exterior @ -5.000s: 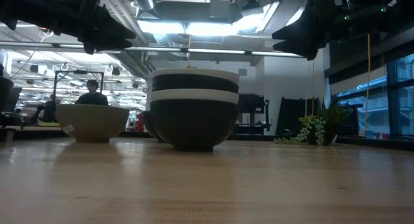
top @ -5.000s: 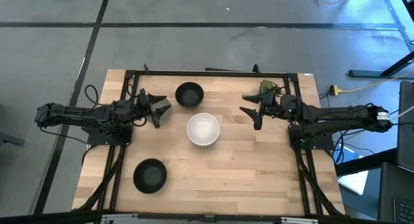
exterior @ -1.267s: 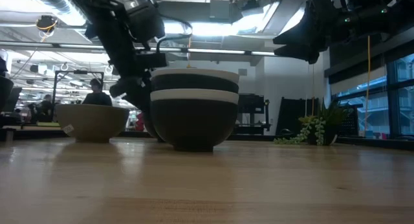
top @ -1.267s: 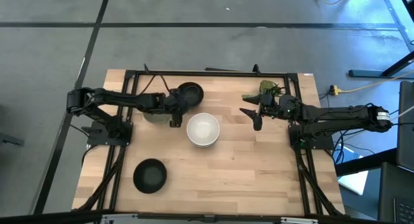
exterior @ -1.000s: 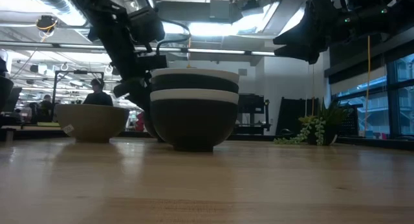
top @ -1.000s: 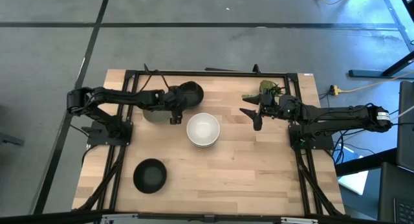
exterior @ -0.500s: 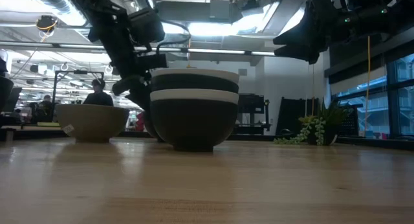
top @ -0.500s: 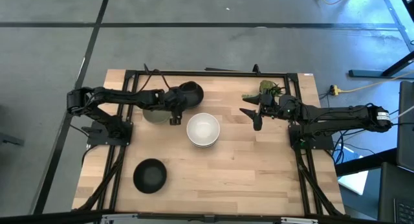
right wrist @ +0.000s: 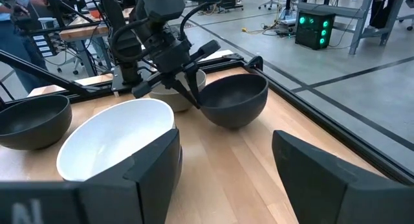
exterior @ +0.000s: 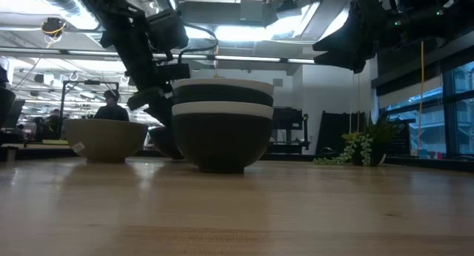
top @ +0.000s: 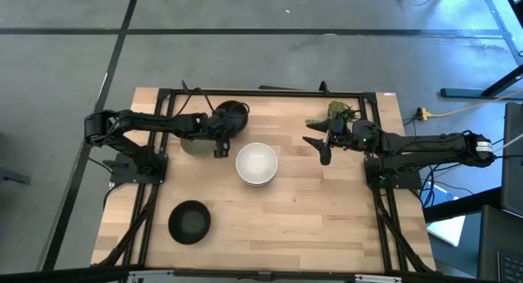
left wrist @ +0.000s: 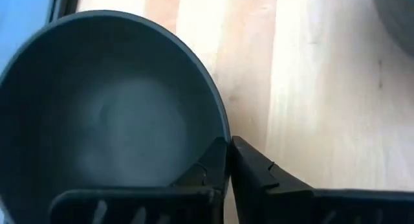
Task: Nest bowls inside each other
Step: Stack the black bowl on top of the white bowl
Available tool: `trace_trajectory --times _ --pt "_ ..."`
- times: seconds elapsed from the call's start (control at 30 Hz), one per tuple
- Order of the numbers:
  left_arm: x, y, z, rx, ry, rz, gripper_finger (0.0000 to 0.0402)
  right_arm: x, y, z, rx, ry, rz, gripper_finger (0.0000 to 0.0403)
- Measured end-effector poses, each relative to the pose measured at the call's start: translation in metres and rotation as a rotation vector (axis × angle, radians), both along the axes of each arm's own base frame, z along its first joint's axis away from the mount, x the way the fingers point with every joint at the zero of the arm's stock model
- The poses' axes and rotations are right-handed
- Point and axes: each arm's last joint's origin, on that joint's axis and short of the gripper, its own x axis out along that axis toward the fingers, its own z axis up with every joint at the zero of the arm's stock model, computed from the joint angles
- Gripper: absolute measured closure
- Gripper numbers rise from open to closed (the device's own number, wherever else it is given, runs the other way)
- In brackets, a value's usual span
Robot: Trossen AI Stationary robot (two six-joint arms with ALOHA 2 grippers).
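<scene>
Left wrist view: black bowl (left wrist: 110, 114) rim between left hand (left wrist: 228, 160) fingers.

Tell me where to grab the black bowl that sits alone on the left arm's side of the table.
Take the lone black bowl by its rim, coming straight down, one finger inside and one outside. It sits upright, mouth up, nothing near it, so any rim side likely works. The left gripper is shut on another black bowl by the rim likewise.
</scene>
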Motion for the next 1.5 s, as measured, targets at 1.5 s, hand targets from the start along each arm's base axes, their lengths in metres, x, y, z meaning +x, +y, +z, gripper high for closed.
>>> trace_trajectory --times 1.5 --pt "0.028 -0.055 0.177 -0.383 -0.249 -0.465 0.0401 0.0 0.0 0.0 0.077 -0.024 -0.013 0.0155"
